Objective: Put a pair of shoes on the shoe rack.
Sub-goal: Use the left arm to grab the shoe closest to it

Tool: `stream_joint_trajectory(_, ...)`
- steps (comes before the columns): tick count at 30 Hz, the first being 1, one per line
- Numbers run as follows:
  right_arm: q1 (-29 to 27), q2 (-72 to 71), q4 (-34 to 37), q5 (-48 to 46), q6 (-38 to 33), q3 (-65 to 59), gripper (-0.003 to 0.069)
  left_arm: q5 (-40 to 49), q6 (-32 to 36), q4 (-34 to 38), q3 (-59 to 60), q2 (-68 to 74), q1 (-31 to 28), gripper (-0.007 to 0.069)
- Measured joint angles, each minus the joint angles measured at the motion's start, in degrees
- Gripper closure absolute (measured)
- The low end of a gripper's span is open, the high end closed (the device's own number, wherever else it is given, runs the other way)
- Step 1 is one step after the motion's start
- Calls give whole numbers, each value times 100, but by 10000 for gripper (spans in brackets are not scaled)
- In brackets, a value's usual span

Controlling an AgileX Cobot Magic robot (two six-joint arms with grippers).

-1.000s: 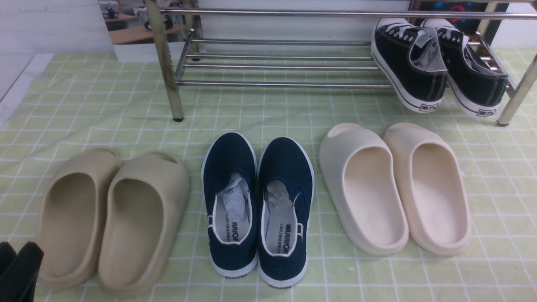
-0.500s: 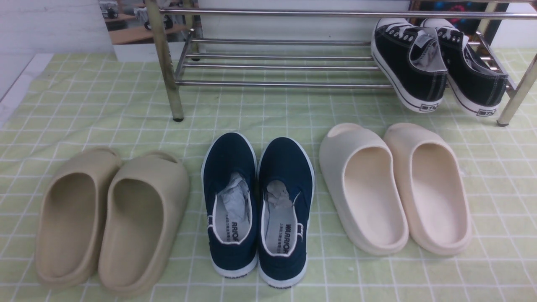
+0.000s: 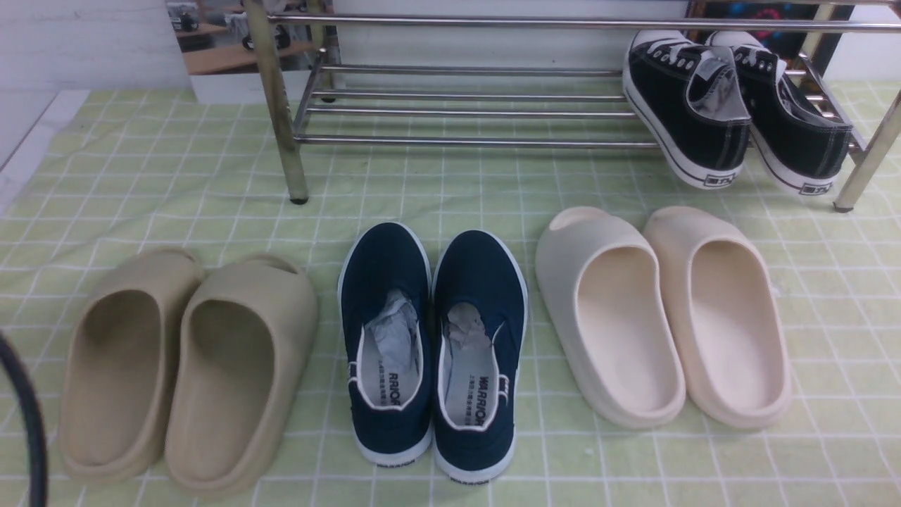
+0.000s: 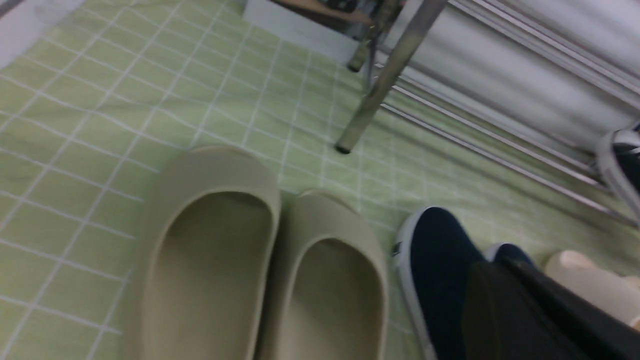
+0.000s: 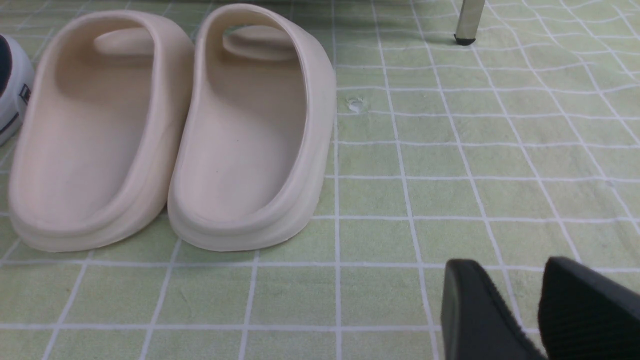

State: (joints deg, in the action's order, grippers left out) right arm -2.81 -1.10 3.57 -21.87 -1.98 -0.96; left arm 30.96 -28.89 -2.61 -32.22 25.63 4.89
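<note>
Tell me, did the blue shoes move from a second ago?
No. The blue shoes lie on the same squares of the checked cloth, just as far from the shoe rack as before.

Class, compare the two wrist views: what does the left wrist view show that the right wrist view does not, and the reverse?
Left wrist only: tan slides, rack bars, a black sneaker, the left gripper. Right wrist only: the right gripper. Both: green cloth, a rack leg, a navy shoe, cream slides.
</note>
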Motion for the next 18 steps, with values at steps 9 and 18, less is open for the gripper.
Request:
stream_joint_trajectory(9, 0, 0, 0, 0, 0, 0, 419, 1053, 638, 824, -892, 2049, 0, 638)
stream_joint_trajectory(18, 0, 0, 0, 0, 0, 0, 419, 1427, 2368, 2659, -1631, 3846, 306, 638)
